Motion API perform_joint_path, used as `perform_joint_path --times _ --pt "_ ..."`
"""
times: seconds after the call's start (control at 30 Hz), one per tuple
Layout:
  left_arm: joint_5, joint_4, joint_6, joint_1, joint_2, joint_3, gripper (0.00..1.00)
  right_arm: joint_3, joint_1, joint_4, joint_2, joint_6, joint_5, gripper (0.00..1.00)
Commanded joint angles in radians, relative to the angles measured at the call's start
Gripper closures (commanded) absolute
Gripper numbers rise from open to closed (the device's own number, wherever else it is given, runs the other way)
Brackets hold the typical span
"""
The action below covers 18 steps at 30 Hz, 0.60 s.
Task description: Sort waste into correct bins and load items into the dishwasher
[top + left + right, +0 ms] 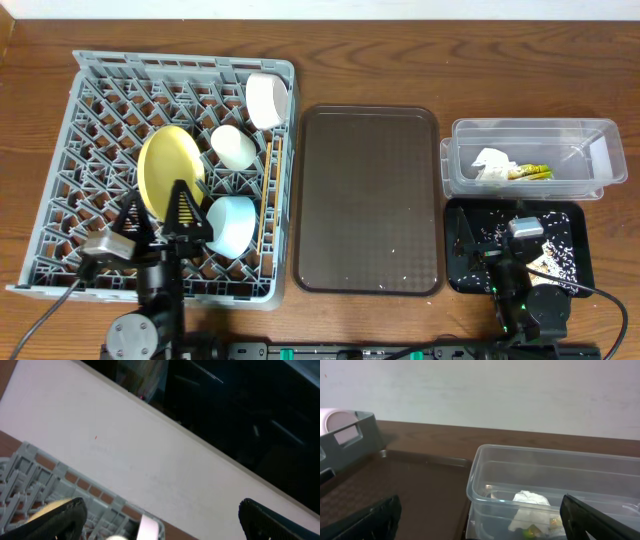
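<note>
The surface is brown wood with plain grain and a low sheen. Around the left tool, whose fingers look matt black, the dish rack is dull grey plastic. The yellow plate, cream bowl, blue bowl and cup look smooth. Ahead of the right tool, the tub is clear glossy plastic, holding a crumpled paper napkin and a shiny wrapper. Left of that tool, the serving tray is brown, matt and finely textured.

No legible text or labels anywhere.
</note>
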Motion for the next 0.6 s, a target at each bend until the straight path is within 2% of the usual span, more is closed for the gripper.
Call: perform_joint_path --times 0.0,0.13,0.3,0.57 --pt "0.008 0.069 -0.009 -0.003 -0.064 -0.085 0.02 -0.002 -0.008 -0.002 -0.006 0.007 -0.008 0.01" --pt "0.008 0.181 -0.009 -0.003 -0.062 -0.174 0.02 -0.002 -0.008 -0.003 -0.006 0.007 -0.008 0.01" --pt "-0.024 0.181 -0.008 -0.003 -0.062 -0.253 0.02 -0.002 -0.008 -0.003 -0.006 0.007 -0.008 0.01" --pt "-0.179 -0.072 0.015 -0.059 -0.062 -0.261 0.02 -0.002 -0.008 -0.003 -0.006 0.007 -0.008 0.01"
